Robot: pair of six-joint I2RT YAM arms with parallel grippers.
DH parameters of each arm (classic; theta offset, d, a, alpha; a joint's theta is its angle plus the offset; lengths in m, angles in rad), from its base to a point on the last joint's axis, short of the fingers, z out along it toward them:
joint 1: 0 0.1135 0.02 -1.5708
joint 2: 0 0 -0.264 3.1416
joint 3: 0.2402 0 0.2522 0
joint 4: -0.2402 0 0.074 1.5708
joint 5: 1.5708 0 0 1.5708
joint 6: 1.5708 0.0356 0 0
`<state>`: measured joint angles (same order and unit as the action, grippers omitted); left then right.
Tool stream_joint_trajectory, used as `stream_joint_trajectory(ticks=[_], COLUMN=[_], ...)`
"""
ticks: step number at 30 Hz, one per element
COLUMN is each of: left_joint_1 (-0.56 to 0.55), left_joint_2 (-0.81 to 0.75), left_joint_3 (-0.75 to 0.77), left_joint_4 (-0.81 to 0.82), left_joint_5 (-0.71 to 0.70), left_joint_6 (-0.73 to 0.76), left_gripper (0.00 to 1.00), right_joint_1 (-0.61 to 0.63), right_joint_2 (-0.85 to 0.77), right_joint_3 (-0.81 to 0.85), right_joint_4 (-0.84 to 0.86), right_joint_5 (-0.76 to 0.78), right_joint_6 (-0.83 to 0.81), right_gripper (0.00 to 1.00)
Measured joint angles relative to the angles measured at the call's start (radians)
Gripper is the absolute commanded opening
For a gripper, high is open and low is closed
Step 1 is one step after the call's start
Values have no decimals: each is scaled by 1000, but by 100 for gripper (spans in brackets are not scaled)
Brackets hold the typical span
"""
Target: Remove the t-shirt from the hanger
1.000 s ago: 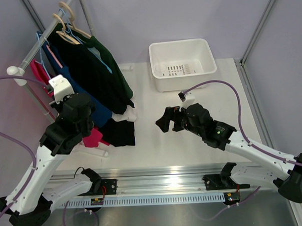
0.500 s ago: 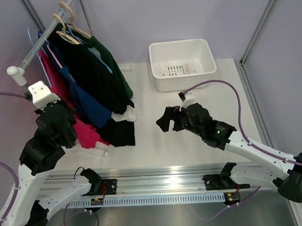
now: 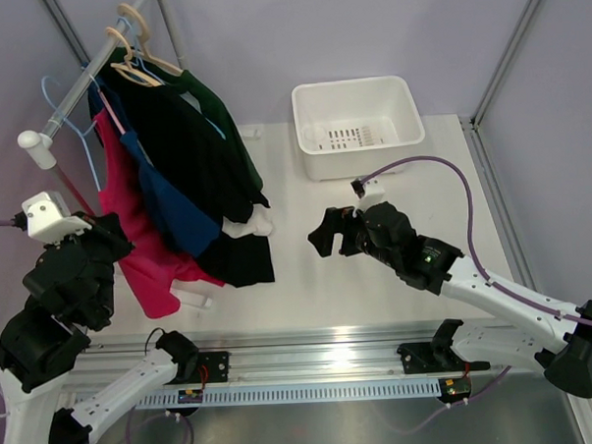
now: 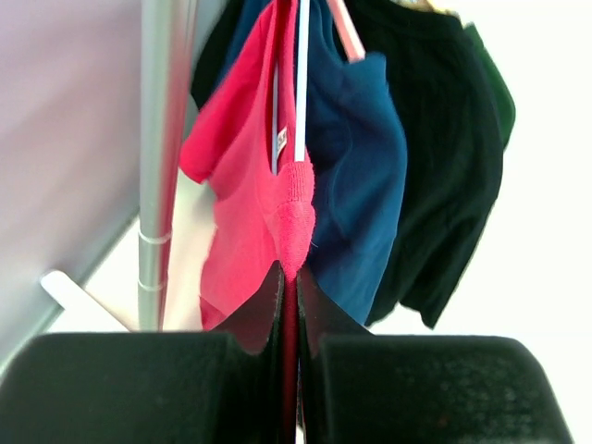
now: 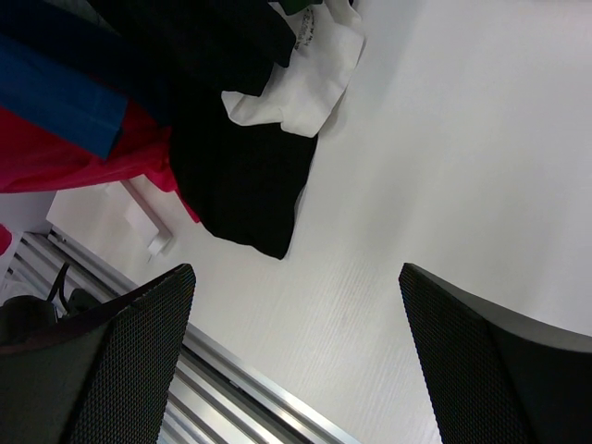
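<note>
Left tool [image 4: 289, 277] of mine pinched shut on a fold of t-shirt [image 4: 245, 213], which hangs on hanger [image 4: 302, 83]; my right tool [image 3: 324, 235] gapes open over counter [image 3: 377, 277], well apart.

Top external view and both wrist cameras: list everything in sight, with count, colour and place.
crimson-pink cloth t-shirt: one, on the rail, nearest the left arm
thin light-blue wire hanger: one, in that t-shirt's neck
navy blue shirt: one, next along the rail
pink hanger: one, at the navy shirt's neck
dark hanging garments: at least two, black and dark green, right of the navy
pale wooden hangers: two, top of rail
white cloth: one, below the dark garments
grey metal rail: one, far left
white plastic basket: one, far centre
white table: one
left pincer: black, shut on the t-shirt
right pincer: black, open, above the table
</note>
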<state>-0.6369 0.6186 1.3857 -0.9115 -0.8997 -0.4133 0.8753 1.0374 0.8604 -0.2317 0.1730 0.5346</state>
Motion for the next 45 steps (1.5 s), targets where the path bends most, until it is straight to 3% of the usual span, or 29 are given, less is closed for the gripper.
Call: stream_joint_trajectory(ticks=[12,24,36,45], left_joint_1=[0,2,2,2], left_joint_2=[-169,-192,-98,-76], left_joint_3=[-96,-139,41,69], left_joint_4=[-103,-112,-143,-176], left_joint_5=[132,235,283,381], left_joint_6=[-117,-68,102,105], left_gripper=[0,0,0,0], right_joint_1=[0,0,0,0], right_joint_2=[24,71,72,71], right_joint_3=[19,40,47,47], right_joint_4=[-30,-52,-55,-55], right_joint_5=[57,72,72,72], right_joint_6=[-27,-62,-76,-76], right_gripper=[100,99,99,100])
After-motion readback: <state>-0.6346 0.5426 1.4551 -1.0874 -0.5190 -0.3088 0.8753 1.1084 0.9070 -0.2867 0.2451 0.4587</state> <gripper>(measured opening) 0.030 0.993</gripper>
